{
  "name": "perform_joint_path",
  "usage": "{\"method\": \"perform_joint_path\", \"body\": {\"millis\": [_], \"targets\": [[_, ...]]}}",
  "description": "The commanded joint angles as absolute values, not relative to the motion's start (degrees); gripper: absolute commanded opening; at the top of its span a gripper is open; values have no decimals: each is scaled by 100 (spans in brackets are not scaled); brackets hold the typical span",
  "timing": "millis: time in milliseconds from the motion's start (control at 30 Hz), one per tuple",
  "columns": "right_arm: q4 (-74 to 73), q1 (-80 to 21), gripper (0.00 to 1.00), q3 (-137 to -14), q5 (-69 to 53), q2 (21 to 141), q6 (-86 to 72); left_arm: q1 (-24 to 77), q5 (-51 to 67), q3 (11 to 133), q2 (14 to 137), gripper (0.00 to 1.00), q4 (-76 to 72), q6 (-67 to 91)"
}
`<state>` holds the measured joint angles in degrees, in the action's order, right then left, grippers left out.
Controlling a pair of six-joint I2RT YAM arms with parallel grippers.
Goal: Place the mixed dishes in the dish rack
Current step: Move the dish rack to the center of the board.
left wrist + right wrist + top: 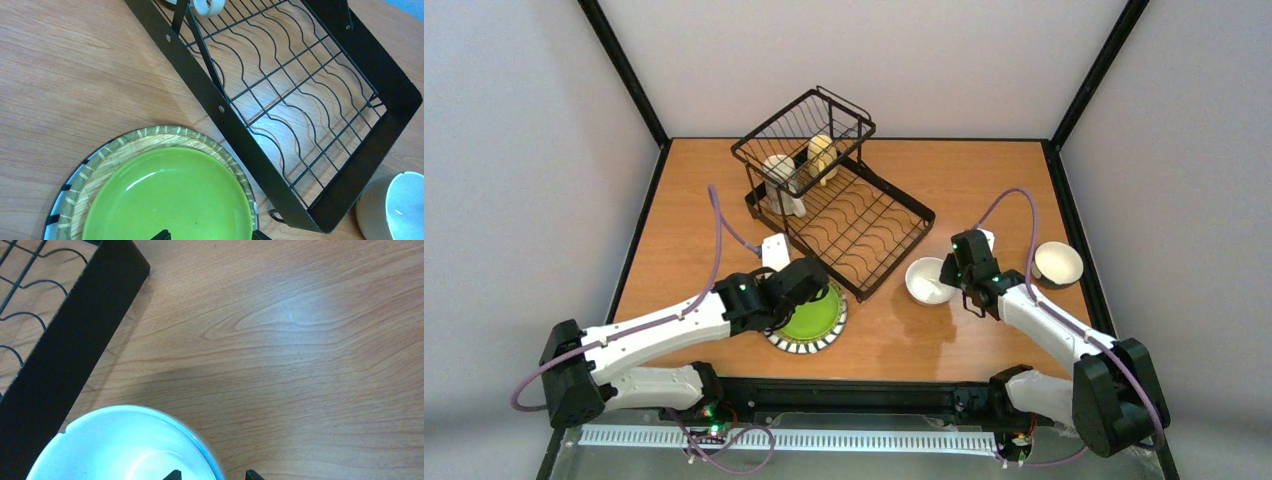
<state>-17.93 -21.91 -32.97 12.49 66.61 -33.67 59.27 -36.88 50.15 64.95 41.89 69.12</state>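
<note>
Dish rack (844, 195): stands on the desk (984, 190). In the top view its long axis runs diagonally, from far left to near right. The raised basket tier is at the far-left end and sits above a white mug (782, 180) and a cream mug (822, 158). The flat slotted base points toward the near right.

Plate (809, 318): lies flat, face up, just beside the rack's near-left edge.

Left fingers (162, 235): parted, one on each side of the green plate's rim, nothing held.

Near bowl (927, 280): upright, close to the rack's near-right corner.

Right fingers (173, 475): parted, one on each side of this bowl's rim; contact cannot be determined.

Second bowl (1058, 264): upright, near the desk's right edge.
</note>
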Motion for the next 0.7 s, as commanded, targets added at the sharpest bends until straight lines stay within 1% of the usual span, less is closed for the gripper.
{"method": "perform_joint_path", "body": {"millis": [0, 467, 667], "targets": [[-1983, -2229, 75, -3505, 1364, 6445, -3325, 5956, -3812, 5055, 6612, 92, 4067, 7116], [-2159, -2235, 76, -3780, 1503, 6288, -3185, 5966, -3859, 5040, 6684, 92, 4010, 7263], [-2176, -2232, 77, -4886, 1777, 7059, -2799, 5961, -4026, 5107, 6738, 92, 3887, 7502]]}}
